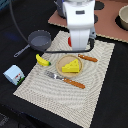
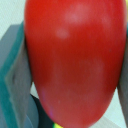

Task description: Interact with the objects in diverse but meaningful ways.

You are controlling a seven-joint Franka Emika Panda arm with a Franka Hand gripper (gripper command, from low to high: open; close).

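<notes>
A red tomato-like ball (image 2: 75,60) fills the wrist view, and my gripper (image 2: 70,67) is shut on it, with a grey finger (image 2: 17,75) pressed against its side. In the exterior view the white hand (image 1: 80,32) hangs over the placemat's far edge and hides the ball. Just in front of it, the yellow cheese wedge (image 1: 71,66) lies on the round tan plate (image 1: 61,62). The yellow banana (image 1: 43,60) lies off the plate toward the exterior view's left. The grey frying pan (image 1: 39,39) sits farther back on the left. The white-blue carton (image 1: 14,74) stands at the far left.
A striped placemat (image 1: 100,85) lies under the plate. An orange-handled knife (image 1: 88,58) rests beside the plate and a fork (image 1: 65,79) in front of it. A pink board (image 1: 107,20) with a bowl (image 1: 123,17) is at the back right.
</notes>
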